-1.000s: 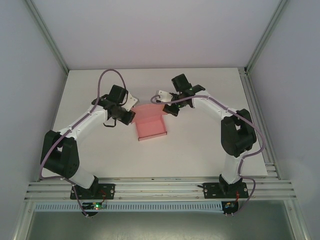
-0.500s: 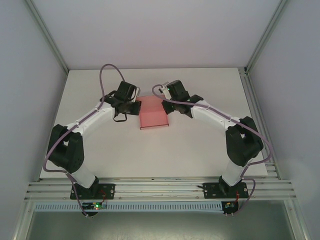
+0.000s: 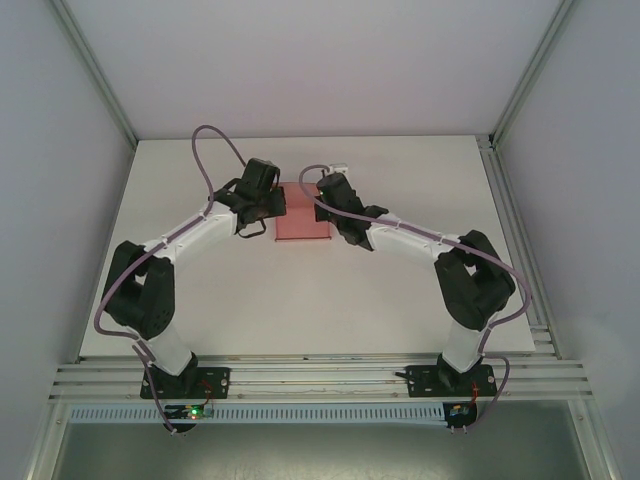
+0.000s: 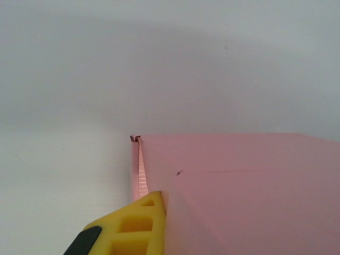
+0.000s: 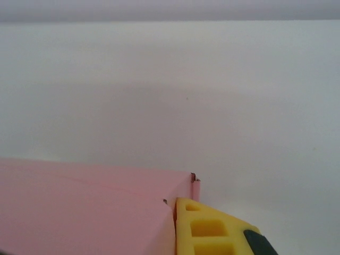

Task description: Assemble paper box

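Observation:
The pink paper box (image 3: 303, 216) is held up above the white table (image 3: 400, 295) at the far middle, folded up into a shallow box shape. My left gripper (image 3: 272, 205) clamps its left wall and my right gripper (image 3: 333, 207) clamps its right wall. In the left wrist view a yellow finger (image 4: 139, 226) presses the outside of the pink wall (image 4: 239, 186); the other finger is hidden behind the card. The right wrist view mirrors this, with one yellow finger (image 5: 207, 228) against the box's corner (image 5: 79, 212).
White enclosure walls rise close behind the box. An aluminium rail (image 3: 515, 230) runs along the table's right edge and a double rail (image 3: 320, 375) crosses the front by the arm bases. Purple cables loop above both wrists.
Both grippers have carried the pink box away from the arm bases toward the far side of the table, and the arms have stretched out further.

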